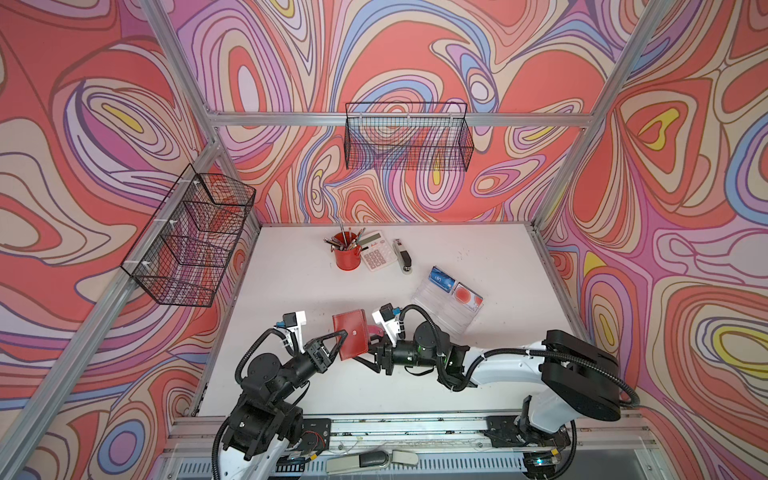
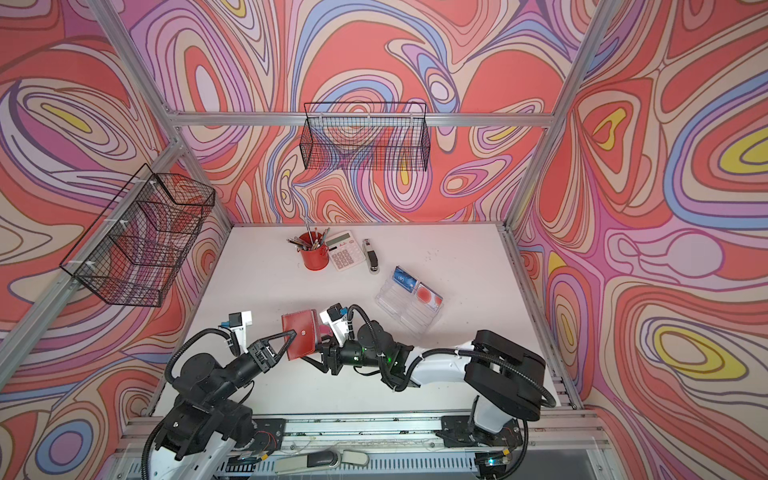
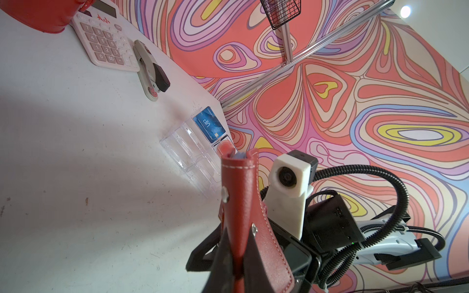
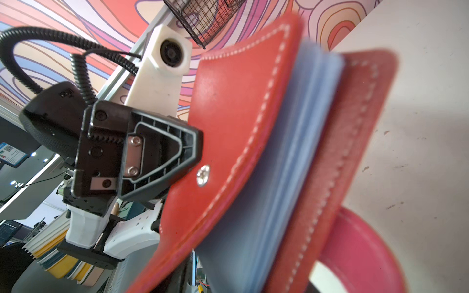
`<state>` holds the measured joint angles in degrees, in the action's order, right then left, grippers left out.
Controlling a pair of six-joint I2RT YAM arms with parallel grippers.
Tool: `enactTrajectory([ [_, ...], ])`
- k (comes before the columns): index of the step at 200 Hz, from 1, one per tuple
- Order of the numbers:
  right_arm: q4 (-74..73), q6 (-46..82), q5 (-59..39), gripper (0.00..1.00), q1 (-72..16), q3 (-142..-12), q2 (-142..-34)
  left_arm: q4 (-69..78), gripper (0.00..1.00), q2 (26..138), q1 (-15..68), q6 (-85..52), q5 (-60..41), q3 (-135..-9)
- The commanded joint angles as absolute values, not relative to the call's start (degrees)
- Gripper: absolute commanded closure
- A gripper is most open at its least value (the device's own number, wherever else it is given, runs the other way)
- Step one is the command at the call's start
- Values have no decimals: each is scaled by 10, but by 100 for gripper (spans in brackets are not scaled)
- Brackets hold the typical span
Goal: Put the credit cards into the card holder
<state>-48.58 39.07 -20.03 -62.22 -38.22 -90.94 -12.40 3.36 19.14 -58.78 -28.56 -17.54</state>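
Left claw (image 1: 337, 336) is closed on the left edge of the red leather-look folding card holder (image 1: 351, 334). Its blue sleeves (image 4: 304, 126) are fanned toward the right claw (image 1: 370, 350) just beside it, which is part open, though whether it is moving cannot be told. Beyond-right of the holder, blue and pale credit cards (image 1: 439, 277) lie in a clear acrylic tray (image 1: 436, 309). Right arm is judged nearer, with bare white surface (image 1: 365, 291) between.

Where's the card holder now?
The card holder is front-centre of the table in both top views, gripped by the left hand, right hand beside it.
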Motion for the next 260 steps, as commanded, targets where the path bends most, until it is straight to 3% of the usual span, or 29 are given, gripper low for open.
enactTrajectory([
  [1, -551, 429, -220, 51, -591, -361, -894, -92, 100, 22, 193, -599, -315, -174],
  [65, -558, 433, -249, 55, -587, -368, -889, -72, 100, 45, 192, -593, -343, -176],
  [119, -542, 428, -261, 77, -586, -384, -902, -99, 100, 48, 193, -577, -333, -183],
  [166, -433, 370, -185, 98, -586, -403, -879, -240, 61, 67, 193, -507, -272, -237],
  [191, -368, 338, -120, 100, -587, -415, -864, -323, 42, 97, 193, -461, -225, -273],
  [224, -287, 321, -41, 100, -588, -435, -856, -415, 28, 153, 193, -420, -166, -331],
  [260, -251, 321, -11, 100, -589, -452, -866, -404, 23, 172, 193, -419, -172, -324],
])
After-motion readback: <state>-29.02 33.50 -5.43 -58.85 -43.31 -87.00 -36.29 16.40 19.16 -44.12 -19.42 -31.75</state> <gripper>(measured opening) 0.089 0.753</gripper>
